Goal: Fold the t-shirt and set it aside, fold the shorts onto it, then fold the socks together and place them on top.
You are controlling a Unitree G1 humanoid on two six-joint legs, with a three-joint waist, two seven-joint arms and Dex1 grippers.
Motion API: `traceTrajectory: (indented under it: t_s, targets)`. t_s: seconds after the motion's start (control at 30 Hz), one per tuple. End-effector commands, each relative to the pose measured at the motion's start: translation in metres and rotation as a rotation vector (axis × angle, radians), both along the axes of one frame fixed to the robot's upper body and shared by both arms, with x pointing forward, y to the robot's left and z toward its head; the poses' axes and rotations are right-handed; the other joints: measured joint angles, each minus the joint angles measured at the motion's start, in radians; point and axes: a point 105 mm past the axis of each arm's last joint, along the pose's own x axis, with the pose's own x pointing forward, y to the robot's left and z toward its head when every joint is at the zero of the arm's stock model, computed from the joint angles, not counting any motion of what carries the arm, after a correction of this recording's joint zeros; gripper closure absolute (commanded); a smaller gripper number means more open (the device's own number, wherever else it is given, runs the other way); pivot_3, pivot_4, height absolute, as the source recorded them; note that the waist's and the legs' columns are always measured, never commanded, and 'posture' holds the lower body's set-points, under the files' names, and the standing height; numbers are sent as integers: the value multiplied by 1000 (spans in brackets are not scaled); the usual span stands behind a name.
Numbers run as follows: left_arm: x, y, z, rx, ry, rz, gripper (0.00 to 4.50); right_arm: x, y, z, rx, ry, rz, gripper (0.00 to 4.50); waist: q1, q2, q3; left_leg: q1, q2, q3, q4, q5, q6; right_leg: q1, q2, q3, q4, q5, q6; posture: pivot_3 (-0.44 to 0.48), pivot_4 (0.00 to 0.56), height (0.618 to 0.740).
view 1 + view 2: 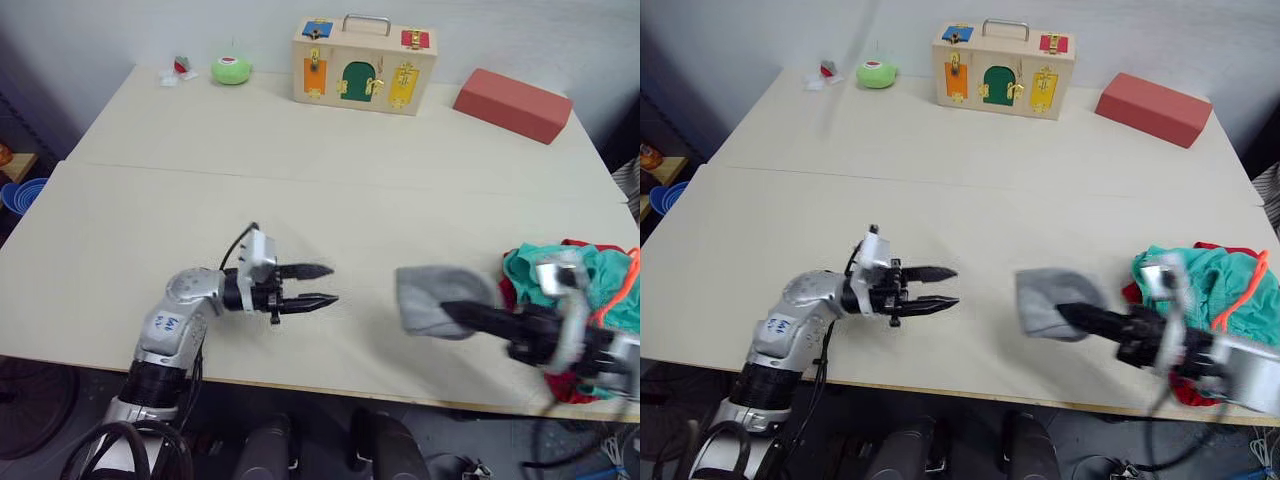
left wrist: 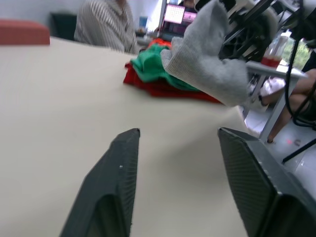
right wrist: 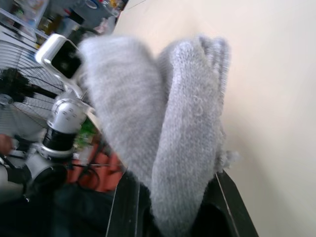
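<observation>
The table (image 1: 330,190) carries the clothes pile at its near right corner, and that pile serves as the landmark here. At the bottom of the pile lies the t-shirt (image 1: 572,385), with red edges showing beneath the cloth above it. The shorts (image 1: 585,278) sit directly on top of it, teal with the orange drawstring trailing over their right side; they look bunched more than neatly flat, though the first two folds appear to be done. The socks (image 1: 432,300) are not yet on the pile: they hang in the air just left of it, above the table, pinched between the fingers of the right gripper (image 1: 455,311). From the right wrist view, two grey layers seem to lie together in that pinch, so the pairing looks made. The left gripper (image 1: 325,285) hovers over the table well left of the pile, its fingers spread apart and holding nothing. What seems left is the final placement: carrying the socks over to the pile and letting them go on top of the shorts.
</observation>
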Motion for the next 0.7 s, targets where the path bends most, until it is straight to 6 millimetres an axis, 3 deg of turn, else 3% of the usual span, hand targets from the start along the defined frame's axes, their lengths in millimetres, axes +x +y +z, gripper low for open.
traceTrajectory:
  t_s: [0.03, 0.1, 0.17, 0.33, 0.47, 0.6, 0.7]
  targets:
    - [-12, -1, 21, -61, -6, -19, 663, -4, -59, 24, -128, -43, -80, 4416, 0, -1, 0, 1, 0, 0, 0, -2, 4, 1, 0, 0, -1, 1, 1, 0, 150, 740]
    - [-13, -2, 25, -72, 11, -7, 82, 2, -98, 35, -210, -48, -141, 4416, -2, -1, 0, 2, -1, 1, 0, -2, 5, 2, 1, 2, -2, 2, 2, 0, 150, 740]
    - [-15, -1, 25, -56, 8, -15, 0, 6, -119, 38, -284, -33, -138, 4417, -7, 0, 0, 2, -1, 3, 1, -2, 6, 2, 1, 3, -3, 3, 2, 0, 150, 740]
    - [-16, 4, 26, -39, 14, -1, 0, 19, -150, 19, -455, 68, -138, 4417, -14, 1, 1, 4, 1, 4, -3, 2, -5, 0, 2, 3, -1, 2, -2, 0, 150, 740]
    - [-23, 9, 29, -38, 27, 11, 0, 31, -170, -10, -519, 152, -170, 4417, -14, 3, 1, 3, 1, 4, -3, 4, -8, -3, 2, 3, 0, 1, -3, 0, 150, 740]
    - [-24, 12, 31, -34, 8, 48, 0, 59, -194, -32, -579, 163, -366, 4417, -16, 3, 1, 3, 1, 5, -1, 5, -9, -2, 2, 3, 0, 1, -3, 0, 150, 740]
    - [-25, 11, 29, 1, -14, 54, 0, 62, -195, -40, -562, 189, -374, 4417, -13, 4, 1, 3, 0, 6, 0, 6, -10, -2, 2, 3, 1, 2, -3, 0, 150, 740]
